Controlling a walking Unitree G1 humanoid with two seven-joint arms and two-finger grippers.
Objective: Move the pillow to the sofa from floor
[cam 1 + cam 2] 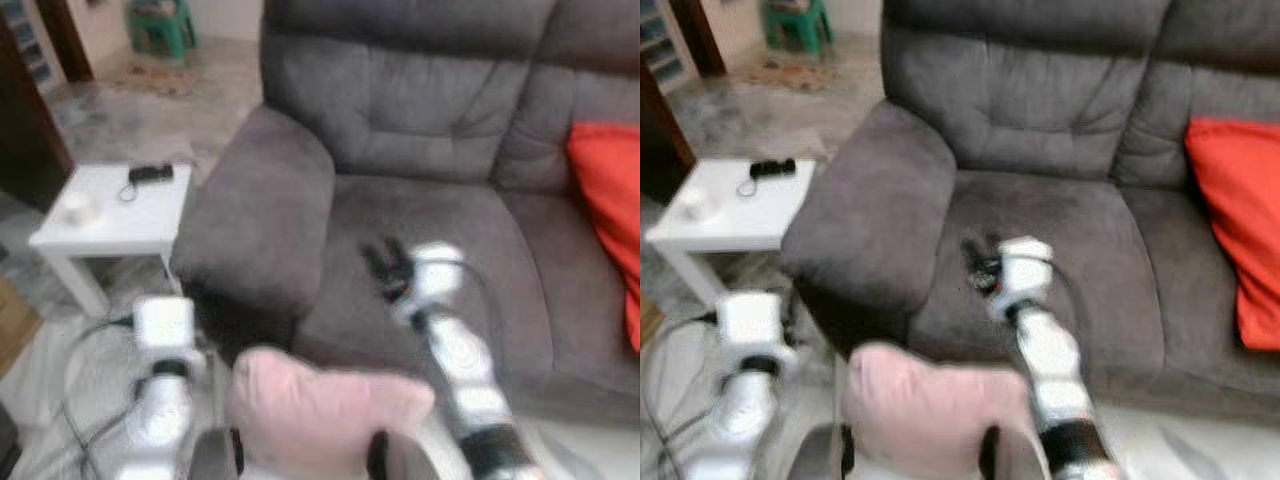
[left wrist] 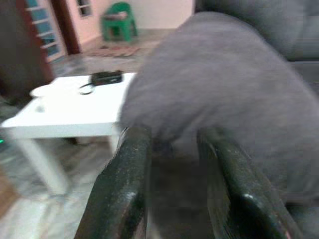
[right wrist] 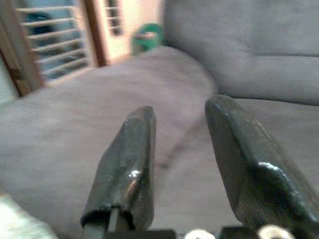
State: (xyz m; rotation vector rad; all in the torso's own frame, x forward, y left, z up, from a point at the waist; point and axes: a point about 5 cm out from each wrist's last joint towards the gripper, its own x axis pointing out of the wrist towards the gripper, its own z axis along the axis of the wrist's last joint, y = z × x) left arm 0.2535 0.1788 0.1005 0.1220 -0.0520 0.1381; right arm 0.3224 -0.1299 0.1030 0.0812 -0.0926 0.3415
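Note:
A pale pink pillow (image 1: 320, 405) sits low in front of the grey sofa (image 1: 420, 120), between my two arms; what it rests on is hidden. My right gripper (image 1: 388, 262) hovers over the seat cushion beyond the pillow, and the right wrist view shows it open (image 3: 182, 109) with only grey fabric behind the fingers. My left gripper (image 2: 174, 137) is open beside the sofa's left armrest (image 1: 255, 220), holding nothing. Neither gripper touches the pillow. The picture is blurred.
A red cushion (image 1: 610, 200) leans at the sofa's right end. Left of the armrest stands a white side table (image 1: 120, 235) with a black device (image 1: 150, 174) and a small white dish (image 1: 78, 208). Cables (image 1: 80, 400) hang from my arms; a green stool (image 1: 160, 25) stands far back.

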